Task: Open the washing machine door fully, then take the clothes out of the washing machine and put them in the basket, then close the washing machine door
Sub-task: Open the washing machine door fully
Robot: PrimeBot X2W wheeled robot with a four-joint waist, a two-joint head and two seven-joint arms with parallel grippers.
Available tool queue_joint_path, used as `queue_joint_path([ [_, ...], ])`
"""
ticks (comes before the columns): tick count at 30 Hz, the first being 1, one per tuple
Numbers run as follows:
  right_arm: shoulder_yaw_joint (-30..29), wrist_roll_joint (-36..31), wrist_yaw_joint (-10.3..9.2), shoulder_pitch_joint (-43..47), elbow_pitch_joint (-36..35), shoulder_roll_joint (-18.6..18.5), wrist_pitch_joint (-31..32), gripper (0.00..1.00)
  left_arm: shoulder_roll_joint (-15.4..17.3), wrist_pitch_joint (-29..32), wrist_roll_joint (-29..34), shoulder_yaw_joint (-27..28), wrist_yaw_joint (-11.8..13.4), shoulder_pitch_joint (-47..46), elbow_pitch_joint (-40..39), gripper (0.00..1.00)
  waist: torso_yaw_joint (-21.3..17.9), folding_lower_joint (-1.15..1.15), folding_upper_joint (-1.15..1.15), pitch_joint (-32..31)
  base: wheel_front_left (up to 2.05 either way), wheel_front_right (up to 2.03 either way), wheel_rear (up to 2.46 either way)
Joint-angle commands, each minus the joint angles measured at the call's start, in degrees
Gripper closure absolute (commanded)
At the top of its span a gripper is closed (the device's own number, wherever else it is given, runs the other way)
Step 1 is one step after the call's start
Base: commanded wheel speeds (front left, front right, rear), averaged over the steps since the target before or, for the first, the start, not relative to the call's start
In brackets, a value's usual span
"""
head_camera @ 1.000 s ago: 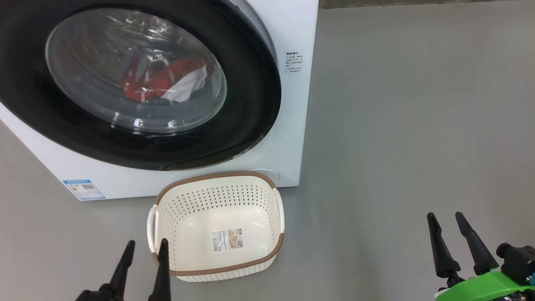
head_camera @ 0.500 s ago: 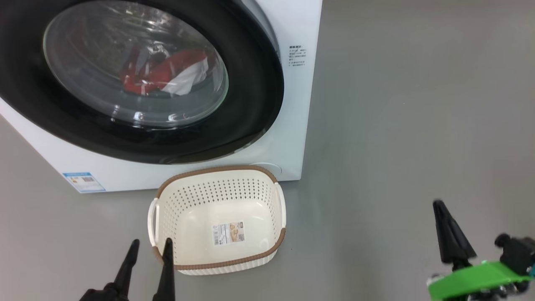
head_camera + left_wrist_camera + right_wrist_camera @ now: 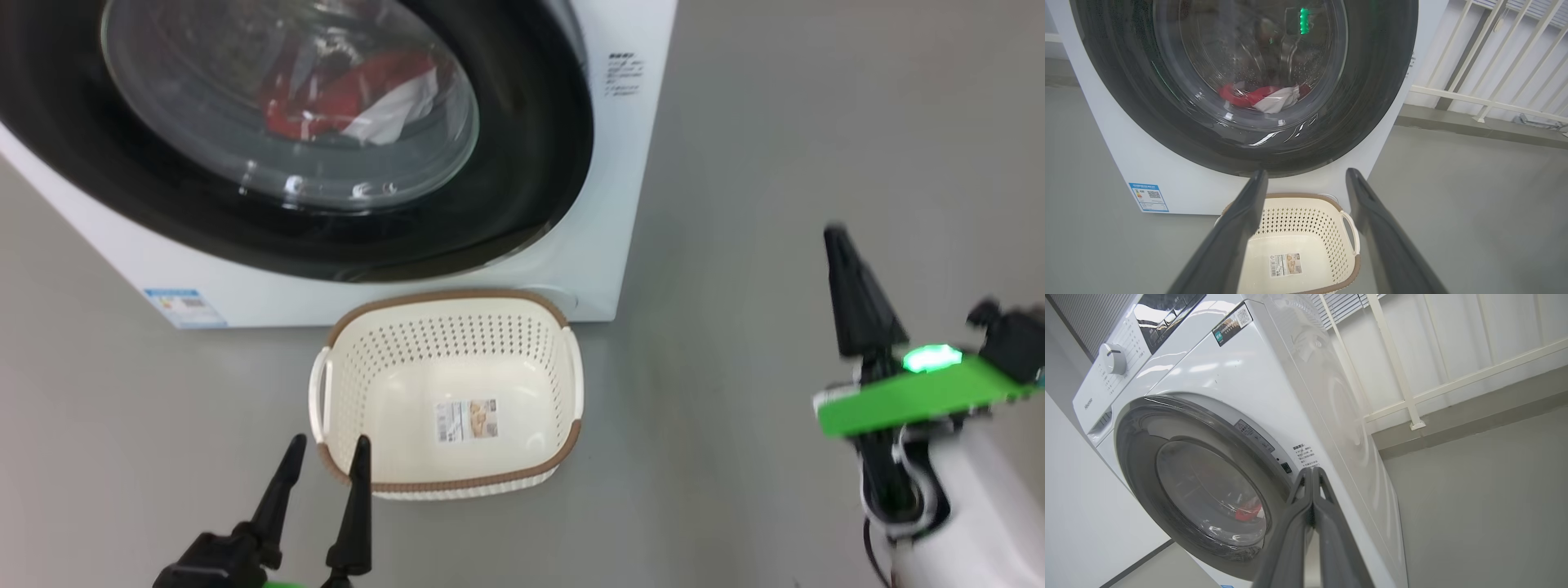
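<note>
Front-loader washing machine with the door shut, glossy black rim and bulging glass. The red and white clothes are lying at the bottom of the drum behind it. The cream basket with the brown rim sits on the grey floor right in front of the machine, nothing in it but a barcode sticker on the bottom, print too small to read.

There's a blue label with a QR code on the machine's lower front corner, and a block of black text right of the door that I can't make out. The right wrist view shows a white dial and a small brand word that looks like Hisense, but it's tiny, plus a QR sticker on top.

The left gripper is spread wide and holding nothing, up in the air, higher than the basket. The right gripper has its fingers pressed together on nothing, up in the air right of the machine and well clear of the door
</note>
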Motion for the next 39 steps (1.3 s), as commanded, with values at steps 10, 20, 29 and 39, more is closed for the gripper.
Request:
queue_joint_path([
  [10,5.92,7.95,0.03,-14.45,0.71,-3.05,-0.37,1.00,0.43,-0.70,-1.94,-0.61,-0.14,-5.16,-1.08,0.00,4.82,0.00,0.00,6.35,0.00,0.00,0.00],
  [20,15.10,30.19,0.03,-25.10,-0.53,-8.89,4.45,1.00,0.43,-0.70,-4.39,-2.43,0.21,-8.43,-1.51,0.00,7.90,0.00,0.00,11.22,0.00,0.00,0.00],
  [29,13.08,47.37,0.03,-30.95,-2.74,-13.19,15.22,1.00,0.43,-0.70,-5.77,-3.66,0.04,-10.54,-1.55,0.00,9.80,0.00,0.00,14.59,0.00,0.00,0.00],
  [39,9.09,58.02,0.03,-36.81,1.29,-13.97,33.35,1.00,0.43,-0.70,-6.76,-4.75,-0.03,-12.06,-1.69,0.00,11.24,0.00,0.00,17.47,0.00,0.00,0.00],
])
